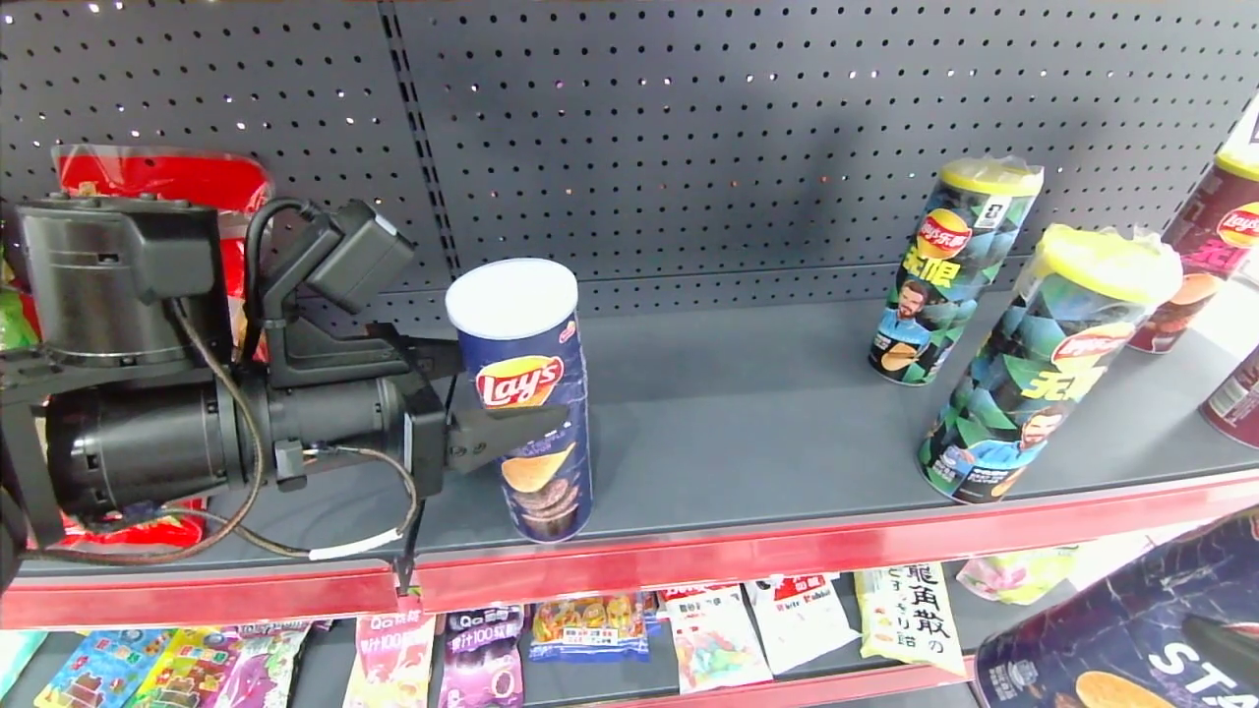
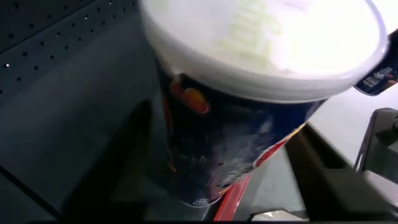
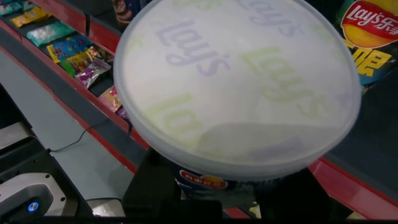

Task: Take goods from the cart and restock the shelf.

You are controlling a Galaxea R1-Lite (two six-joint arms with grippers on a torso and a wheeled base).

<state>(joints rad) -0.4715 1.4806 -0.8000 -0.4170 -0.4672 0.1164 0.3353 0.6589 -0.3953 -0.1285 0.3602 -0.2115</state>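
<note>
Left end effector (image 1: 531,425) is opening around dark blue cylindrical chip can w/ white lid (image 1: 521,334), upright near red front edge of grey metal shelf (image 1: 748,423). Right end effector (image 3: 217,199) grips second dark blue can (image 3: 236,87), low in front.

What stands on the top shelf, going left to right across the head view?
red bag → blue can → far green can → near green can → maroon can
</note>
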